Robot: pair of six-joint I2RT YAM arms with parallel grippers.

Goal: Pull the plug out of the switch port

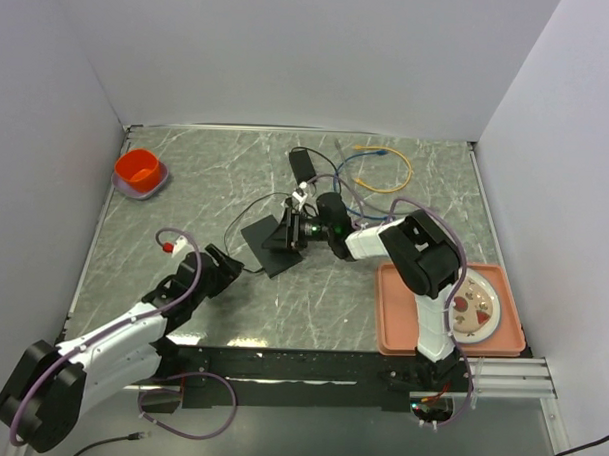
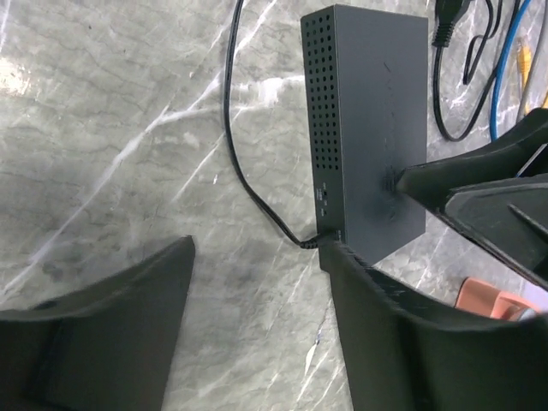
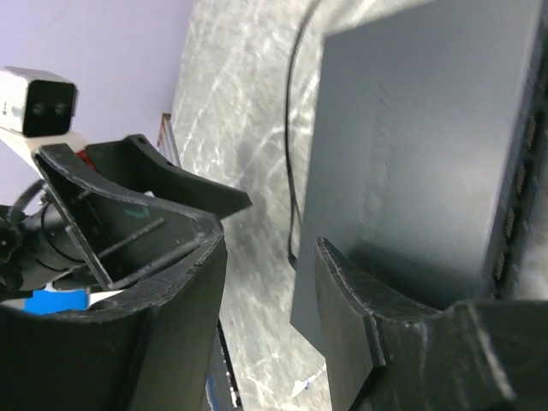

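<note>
L gripper (image 2: 257, 248): jaws wide apart, nothing between, just near-left of box (image 1: 268, 245).
Plug (image 2: 313, 241): in port (image 2: 326, 233) on box side edge, right by L gripper.
Box: flat, mid table (image 1: 332, 301).
R gripper (image 3: 267, 244): jaws apart, one tip on box top.

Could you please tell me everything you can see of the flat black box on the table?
The flat black box is a matte rectangular slab, plastic by its look, lying flat near the middle of the marbled table. One side is perforated with vent holes; another edge shows a row of ports. A thin black lead enters the perforated side near a corner. One finger of the right gripper appears to rest on its top; the open left gripper hovers by the plug.
</note>
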